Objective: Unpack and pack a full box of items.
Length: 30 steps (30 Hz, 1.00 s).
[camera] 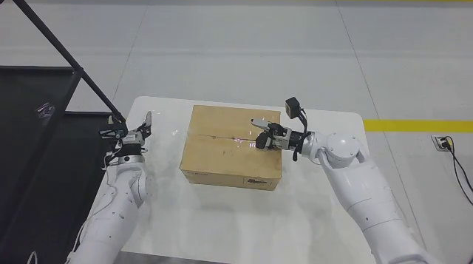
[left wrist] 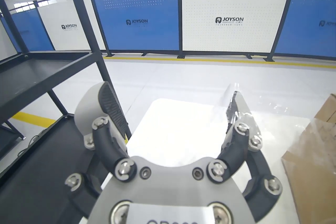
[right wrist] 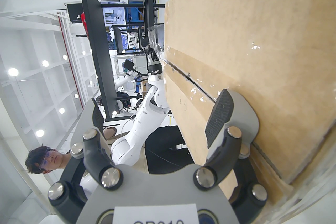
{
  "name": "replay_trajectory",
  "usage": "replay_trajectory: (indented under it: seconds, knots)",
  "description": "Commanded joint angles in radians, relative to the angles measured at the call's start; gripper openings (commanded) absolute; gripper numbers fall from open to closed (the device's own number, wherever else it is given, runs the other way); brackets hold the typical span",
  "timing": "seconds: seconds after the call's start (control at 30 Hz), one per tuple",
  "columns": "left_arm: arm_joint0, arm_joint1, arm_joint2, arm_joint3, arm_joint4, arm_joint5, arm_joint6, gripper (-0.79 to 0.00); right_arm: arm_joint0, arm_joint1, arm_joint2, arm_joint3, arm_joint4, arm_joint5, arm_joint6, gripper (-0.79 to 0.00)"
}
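My right gripper [right wrist: 160, 104], spread apart, is over the box [right wrist: 262, 25] — its seam [right wrist: 183, 75] runs lengthwise just beside one pad [right wrist: 219, 114]; left arm [camera: 122, 190] well apart.

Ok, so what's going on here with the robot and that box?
A two-armed robot stands at a white table with a closed cardboard box in the middle. The right gripper is over the box top, open, with one finger close to the taped centre seam; it grips nothing. The left gripper is also open and empty, off to the side of the box near a black shelving rack. The flaps are shut, so unpacking has not started yet.
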Motion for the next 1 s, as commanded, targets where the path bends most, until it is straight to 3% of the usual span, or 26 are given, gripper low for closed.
replay_trajectory:
  seconds: [0.0, 0.47, 0.97]
  knots:
    - [0.026, 0.005, -0.019, -0.056, 0.003, 0.021, 0.005, 0.0, 0.0, 0.0, 0.0, 0.0, 0.0, 0.0, 0.0, 0.0]
    - [0.194, 0.035, -0.129, -0.402, 0.084, 0.1, -0.065, 0.0, 0.0, 0.0, 0.0, 0.0, 0.0, 0.0, 0.0, 0.0]
    - [0.243, 0.028, -0.166, -0.575, 0.153, 0.127, -0.121, 0.0, -0.115, 0.03, 0.064, -0.161, 0.007, -0.004, -0.057, 0.0]
